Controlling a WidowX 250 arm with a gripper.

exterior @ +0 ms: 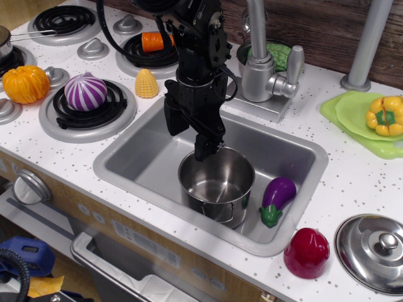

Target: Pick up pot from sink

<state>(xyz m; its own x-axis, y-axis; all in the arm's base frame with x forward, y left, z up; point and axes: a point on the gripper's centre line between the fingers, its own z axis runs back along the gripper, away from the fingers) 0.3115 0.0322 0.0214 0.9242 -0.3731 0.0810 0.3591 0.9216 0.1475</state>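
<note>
Gripper: the black gripper (191, 135) was seen pointed downward over the sink, at the back-left edge of the pot
Fingers: two dark fingers (206, 146) were seen spread apart, released, with nothing clamped between them; one was lowered to the pot's back rim, the other was seen further left, outside the pot wall
Contact: whether the lower fingertip was touching the rim could not be told from this view
Pot: the shiny steel pot (217, 184) was seen upright on the sink floor, open side up, with a wire loop handle shown on its front wall
Sink: the grey basin (141, 157) was set into the white speckled counter (352, 176), with the pot placed near its middle
Eggplant: a purple toy eggplant (276, 197) was laid in the sink's right part, just beside the pot, green cap toward the front
Faucet: a grey tap (264, 66) was mounted behind the sink
Lid: a flat steel lid (373, 250) with a knob was laid on the counter at the front right
Red toy: a rounded red piece (306, 253) was placed on the counter beside the sink's front-right corner
</note>
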